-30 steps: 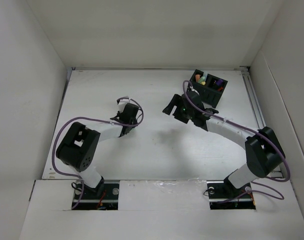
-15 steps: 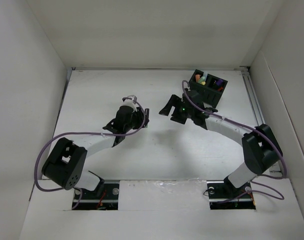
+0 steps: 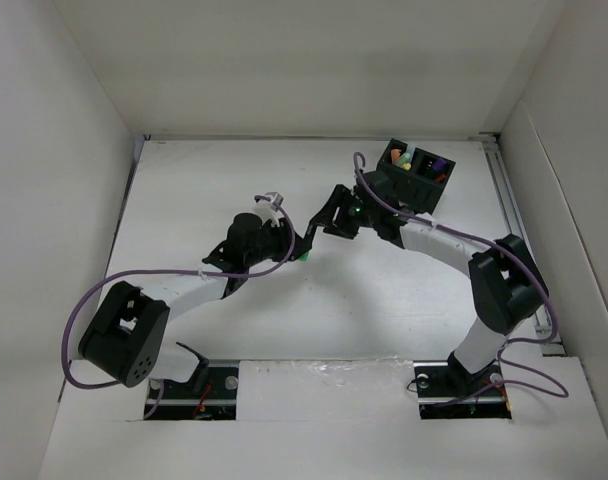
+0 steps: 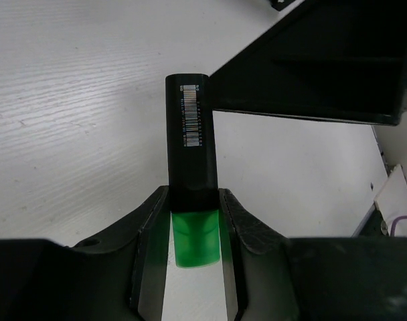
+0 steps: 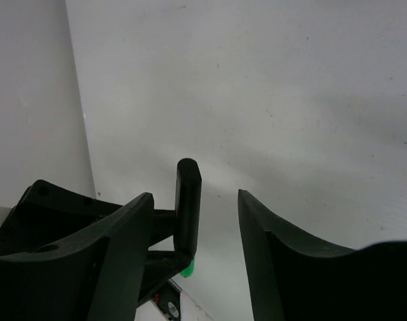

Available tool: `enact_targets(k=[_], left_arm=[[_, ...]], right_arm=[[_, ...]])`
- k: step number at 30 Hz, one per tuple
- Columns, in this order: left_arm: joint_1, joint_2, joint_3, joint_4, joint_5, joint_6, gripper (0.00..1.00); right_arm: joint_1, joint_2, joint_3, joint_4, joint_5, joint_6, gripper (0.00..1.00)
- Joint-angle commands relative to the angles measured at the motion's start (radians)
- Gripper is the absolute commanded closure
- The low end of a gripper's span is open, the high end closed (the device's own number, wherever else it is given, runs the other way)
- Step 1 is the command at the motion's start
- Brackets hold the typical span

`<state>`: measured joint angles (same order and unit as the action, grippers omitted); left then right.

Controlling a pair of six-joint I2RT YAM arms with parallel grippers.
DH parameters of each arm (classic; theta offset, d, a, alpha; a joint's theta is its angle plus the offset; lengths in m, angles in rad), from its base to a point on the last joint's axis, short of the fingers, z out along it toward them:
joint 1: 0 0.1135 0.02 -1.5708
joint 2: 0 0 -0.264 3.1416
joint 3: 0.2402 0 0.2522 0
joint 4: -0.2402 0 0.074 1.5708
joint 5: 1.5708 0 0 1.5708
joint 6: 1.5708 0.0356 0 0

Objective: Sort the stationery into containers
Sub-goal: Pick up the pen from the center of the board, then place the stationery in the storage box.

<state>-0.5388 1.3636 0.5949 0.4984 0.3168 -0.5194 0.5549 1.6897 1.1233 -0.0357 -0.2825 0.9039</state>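
My left gripper is shut on a black marker with a green end. The black body sticks out past its fingertips above the table. In the top view the left gripper meets my right gripper at mid-table. In the right wrist view the marker stands between the jaws of the right gripper, close to the left finger. A gap shows to the right finger, so that gripper is open. The black container stands at the back right with several coloured markers in it.
White walls close in the table on the left, back and right. A raised strip runs along the right edge beside the container. Purple cables loop off both arms. The right gripper's finger hangs just above and right of the marker's tip.
My left arm has swung right with the marker to mid-table. My right gripper has moved left to meet it, and its jaws have narrowed around the marker's black body.
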Motion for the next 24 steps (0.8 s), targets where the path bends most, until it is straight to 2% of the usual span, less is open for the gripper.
enact_targets(k=[1,7,8,10,11,12,14,15,16,18,19,24], left_arm=[[0.002,-0.018,-0.015,0.071,0.093,0.019,1.0],[0.002,-0.018,-0.006,0.071,0.082,0.019,1.0],[0.002,-0.029,-0.006,0.071,0.082,0.019,1.0],[0.002,-0.029,-0.015,0.071,0.082,0.019,1.0],[0.002,-0.029,-0.015,0.071,0.071,0.019,0.95],[0.002,-0.038,-0.015,0.071,0.071,0.019,0.9],[0.002,-0.038,-0.015,0.071,0.082,0.019,0.76],[0.002,-0.049,-0.024,0.083,0.082,0.019,0.59],[0.002,-0.049,-0.024,0.094,0.082,0.019,0.5],[0.002,-0.073,-0.035,0.094,0.082,0.019,0.38],[0.002,-0.084,-0.035,0.094,0.082,0.019,0.29],[0.002,-0.193,-0.101,0.146,0.051,0.01,0.12]], right_arm=[[0.005,0.024,0.046,0.049,-0.053,0.006,0.42],[0.014,0.054,0.056,0.059,-0.063,0.015,0.59],[0.023,0.054,0.056,0.059,-0.063,0.015,0.68],[0.023,0.054,0.047,0.072,-0.063,0.015,0.81],[0.023,0.054,0.047,0.083,-0.063,0.026,0.95],[0.023,0.054,0.047,0.083,-0.063,0.026,1.0],[0.023,0.044,0.035,0.083,-0.063,0.026,1.0],[0.023,0.044,0.035,0.083,-0.063,0.026,1.0],[0.023,0.032,0.026,0.083,-0.041,0.026,1.0],[0.014,0.022,0.026,0.083,-0.032,0.026,1.0],[0.014,0.022,0.017,0.083,-0.021,0.026,1.0],[-0.114,-0.018,0.027,0.028,0.031,0.024,1.0]])
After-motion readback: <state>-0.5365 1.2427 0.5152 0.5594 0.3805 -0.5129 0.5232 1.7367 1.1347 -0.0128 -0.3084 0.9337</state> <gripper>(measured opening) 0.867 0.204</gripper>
